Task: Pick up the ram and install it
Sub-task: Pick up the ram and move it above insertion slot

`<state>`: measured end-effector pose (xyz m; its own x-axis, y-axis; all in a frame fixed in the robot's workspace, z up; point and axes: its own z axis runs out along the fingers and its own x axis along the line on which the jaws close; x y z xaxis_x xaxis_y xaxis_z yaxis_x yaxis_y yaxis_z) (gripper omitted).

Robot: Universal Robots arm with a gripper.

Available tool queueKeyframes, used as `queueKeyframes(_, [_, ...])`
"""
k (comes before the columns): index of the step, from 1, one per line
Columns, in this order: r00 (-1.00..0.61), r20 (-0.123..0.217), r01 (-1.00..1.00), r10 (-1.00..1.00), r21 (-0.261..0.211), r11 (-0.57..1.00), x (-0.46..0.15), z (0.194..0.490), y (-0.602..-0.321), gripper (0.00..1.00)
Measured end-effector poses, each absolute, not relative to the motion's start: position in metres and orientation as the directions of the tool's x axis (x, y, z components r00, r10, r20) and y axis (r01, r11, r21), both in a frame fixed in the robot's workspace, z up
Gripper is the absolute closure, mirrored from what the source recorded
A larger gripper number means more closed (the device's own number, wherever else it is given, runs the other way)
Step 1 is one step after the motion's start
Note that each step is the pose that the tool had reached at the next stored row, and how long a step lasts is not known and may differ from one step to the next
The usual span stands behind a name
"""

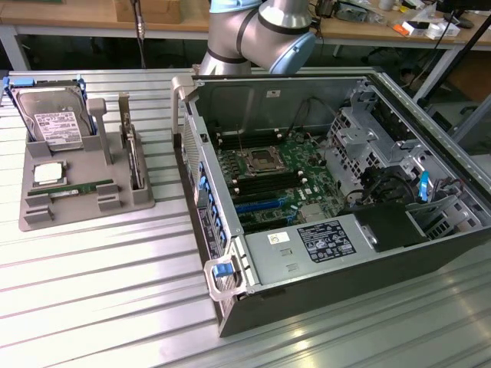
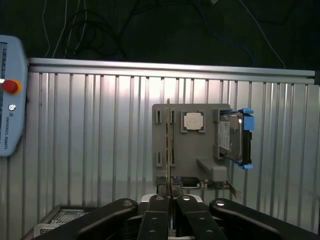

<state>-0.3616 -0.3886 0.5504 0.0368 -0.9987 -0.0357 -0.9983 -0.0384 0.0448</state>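
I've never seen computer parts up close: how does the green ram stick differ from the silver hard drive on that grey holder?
The ram is a long, narrow green strip; the hard drive is a broad silver slab with blue side rails. The ram sits low in its slot; the hard drive leans propped up. Both rest in the grey holder.

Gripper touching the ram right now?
Apart. The exterior view shows the ram lying in the gray tray with nothing on it, the arm over at the computer case. The wrist view has the gripper well short of the tray.
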Motion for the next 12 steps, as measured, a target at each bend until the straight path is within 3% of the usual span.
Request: queueKeyframes(12, [0.037, -0.036, -0.998, -0.999, 0.045, -0.038, -0.362, 0.600, -0.389, 0.88])
